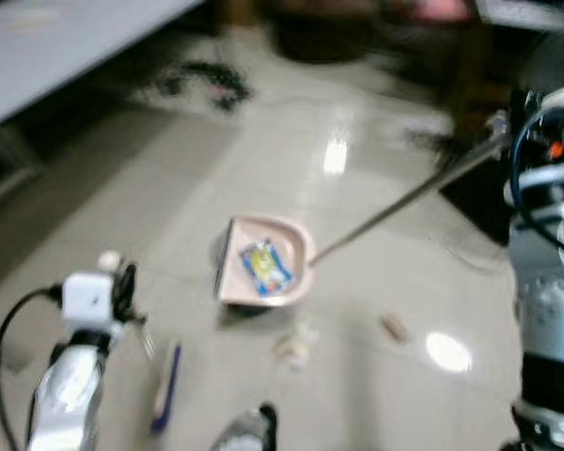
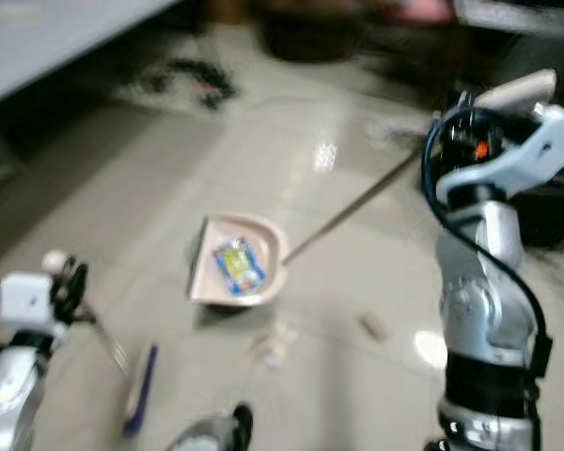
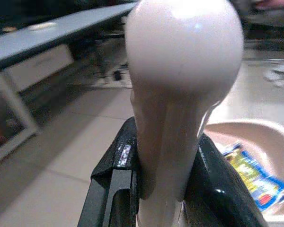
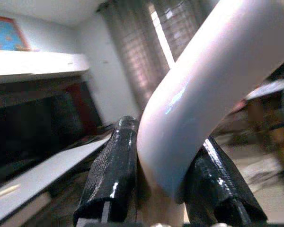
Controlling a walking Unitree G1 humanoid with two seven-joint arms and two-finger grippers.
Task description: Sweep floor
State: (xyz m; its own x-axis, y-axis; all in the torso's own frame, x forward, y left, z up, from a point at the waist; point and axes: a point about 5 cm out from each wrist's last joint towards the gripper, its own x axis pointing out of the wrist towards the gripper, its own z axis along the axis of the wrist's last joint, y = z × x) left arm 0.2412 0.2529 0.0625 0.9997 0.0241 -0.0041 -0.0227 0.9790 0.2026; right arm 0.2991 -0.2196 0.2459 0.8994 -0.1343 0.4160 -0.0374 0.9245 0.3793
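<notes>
Glossy pale tile floor filled scene, head views blurred. Pink dustpan lay flat mid-floor, mouth toward robot's left, blue-yellow wrapper inside; long handle ran up-right to right gripper, clenched on its curved end. Left gripper clamped on pale broom handle top; blue brush head low on floor, near left of pan. Crumpled scrap and small piece lay loose beside pan. Best approach, judged — hold pan still, sweep short strokes toward mouth.
</notes>
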